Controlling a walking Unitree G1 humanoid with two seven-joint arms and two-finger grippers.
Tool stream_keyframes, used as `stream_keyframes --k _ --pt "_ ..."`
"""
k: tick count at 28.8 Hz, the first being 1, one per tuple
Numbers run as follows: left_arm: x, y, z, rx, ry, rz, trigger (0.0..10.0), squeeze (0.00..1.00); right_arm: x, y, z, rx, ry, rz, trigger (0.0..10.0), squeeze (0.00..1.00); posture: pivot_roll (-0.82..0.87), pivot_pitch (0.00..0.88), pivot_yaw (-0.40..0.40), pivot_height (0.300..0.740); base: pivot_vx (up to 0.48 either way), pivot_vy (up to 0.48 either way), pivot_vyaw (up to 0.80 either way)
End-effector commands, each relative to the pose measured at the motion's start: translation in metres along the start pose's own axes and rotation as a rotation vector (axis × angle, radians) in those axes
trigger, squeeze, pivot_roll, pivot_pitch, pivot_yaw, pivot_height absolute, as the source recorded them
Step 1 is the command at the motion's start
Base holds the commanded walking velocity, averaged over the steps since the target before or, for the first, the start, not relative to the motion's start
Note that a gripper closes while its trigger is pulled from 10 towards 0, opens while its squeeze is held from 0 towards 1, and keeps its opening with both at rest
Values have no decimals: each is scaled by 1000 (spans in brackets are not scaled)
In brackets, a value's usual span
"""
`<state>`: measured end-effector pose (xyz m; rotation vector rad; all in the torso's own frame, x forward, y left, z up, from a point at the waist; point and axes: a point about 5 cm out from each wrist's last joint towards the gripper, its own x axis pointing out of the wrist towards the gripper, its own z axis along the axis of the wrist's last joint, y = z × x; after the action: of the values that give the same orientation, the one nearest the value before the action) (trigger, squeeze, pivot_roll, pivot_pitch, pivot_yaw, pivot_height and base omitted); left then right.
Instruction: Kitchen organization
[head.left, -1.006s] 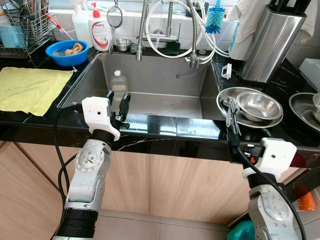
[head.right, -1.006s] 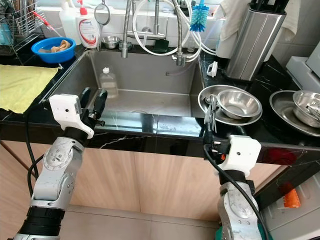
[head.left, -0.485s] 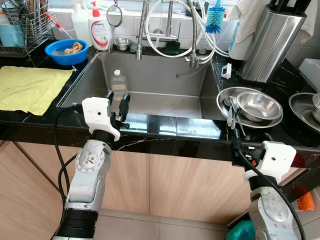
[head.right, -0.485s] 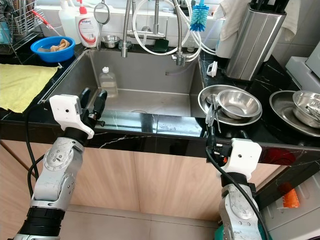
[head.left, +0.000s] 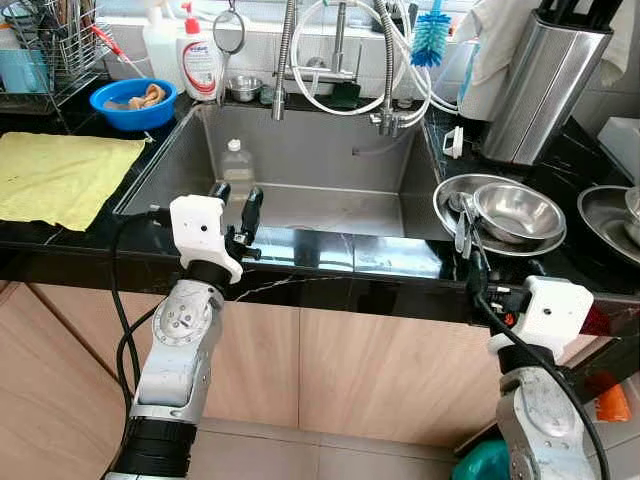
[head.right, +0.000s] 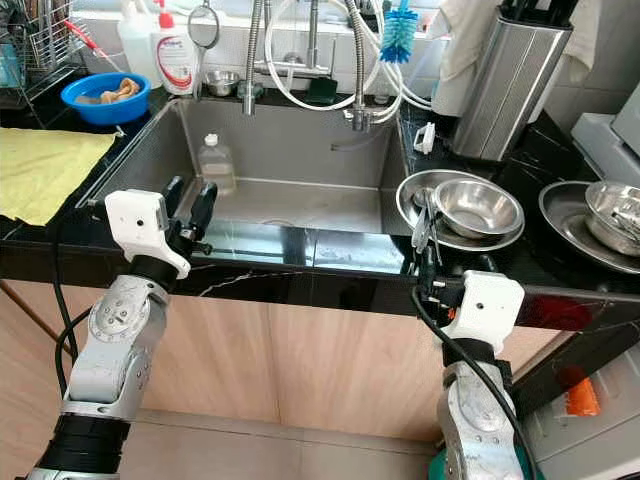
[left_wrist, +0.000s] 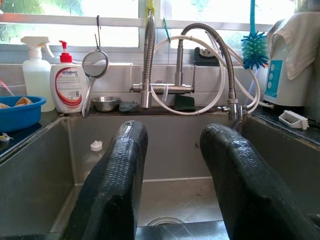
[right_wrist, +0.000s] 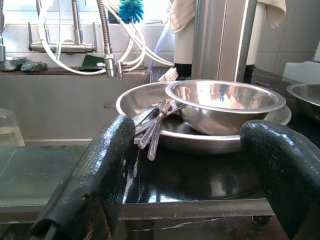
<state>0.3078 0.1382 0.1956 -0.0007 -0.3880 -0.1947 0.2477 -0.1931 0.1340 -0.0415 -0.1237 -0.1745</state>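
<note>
The steel sink (head.left: 300, 165) serves as landmark: a clear plastic bottle (head.left: 236, 166) stands inside it near its left wall, and a stack of steel bowls (head.left: 505, 215) with utensils (head.left: 462, 218) laid across the rim sits on the black counter (head.left: 330, 255) just right of the sink. The left gripper (head.left: 234, 210) hovers over the sink's front edge, fingers (left_wrist: 117, 185) spread apart and holding nothing. The right gripper (right_wrist: 192, 165) is raised at the counter edge right of the sink, facing the bowls, its fingers (right_wrist: 95, 175) wide apart and empty.
</note>
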Motion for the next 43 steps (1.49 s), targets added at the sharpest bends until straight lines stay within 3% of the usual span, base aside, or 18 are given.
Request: stream_keyframes --k 1,3,4,5,30,31,32,43 --pt "-1 -1 5 23 -21 -11 10000 0 1 -3 -2 -11 2 -15 10000 0 21 0 -55 740 0 0 0" --pt "-1 -1 5 22 -21 -11 10000 0 1 -2 -2 -13 4 -15 10000 0 21 0 -55 740 0 0 0" --pt "-1 -1 5 23 -22 -13 10000 0 1 -2 -3 -12 5 -15 863 0 22 0 -55 740 0 0 0" --pt "-1 -1 5 23 -22 -13 10000 0 1 -2 -3 -12 5 -14 0 0 22 0 -55 740 0 0 0" --pt "0 -4 4 39 -17 -31 10000 0 5 -2 -7 -17 40 -11 0 0 23 0 -56 740 0 0 0" --pt "0 -5 4 40 -17 -33 10000 0 5 -2 -8 -17 48 -13 4510 0 23 0 -56 740 0 0 0" --pt "0 -5 4 42 -16 -36 10000 0 5 -2 -9 -16 55 -17 10000 0 24 0 -56 740 0 0 0" --pt "0 -6 4 54 -15 -45 10000 0 7 -1 -11 5 85 -24 10000 0 24 0 -56 740 0 0 0"
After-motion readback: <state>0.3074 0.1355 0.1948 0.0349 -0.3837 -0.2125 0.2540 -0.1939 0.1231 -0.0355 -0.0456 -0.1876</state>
